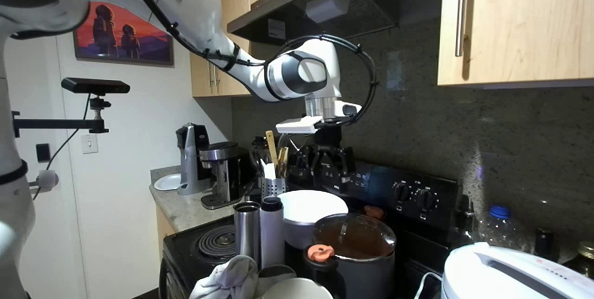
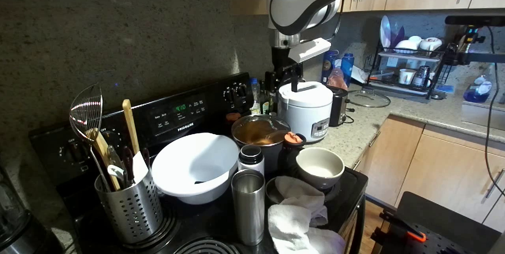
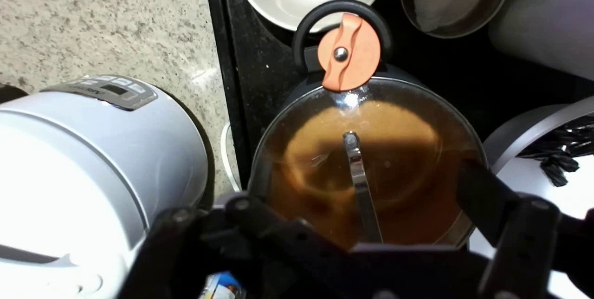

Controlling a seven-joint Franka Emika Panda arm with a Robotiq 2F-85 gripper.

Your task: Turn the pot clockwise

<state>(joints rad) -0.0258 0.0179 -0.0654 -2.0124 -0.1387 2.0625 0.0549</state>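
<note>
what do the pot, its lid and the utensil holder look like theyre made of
Pot: probably metal with a matte dark coating, judging by its dull wall.
Lid: glossy, clear glass or plastic; the brown inside shows through.
Utensil holder: likely satin steel, given its silvery sheen and punched holes.

Pot (image 1: 369, 276) on stove (image 1: 185, 247), lid (image 1: 366, 241) atop, pincer (image 1: 330, 173) above

In an exterior view, the pincer (image 2: 283, 86) hangs, fingers (image 2: 294, 80) apart, higher than the pot (image 2: 272, 152), which sits, glass lid (image 2: 256, 129) on, between a white bowl (image 2: 183, 161) and a white rice cooker (image 2: 303, 110). A steel tumbler (image 2: 249, 210) stands upright beside a crumpled cloth (image 2: 290, 222); a perforated holder (image 2: 132, 210) bears utensils (image 2: 131, 126).
</note>
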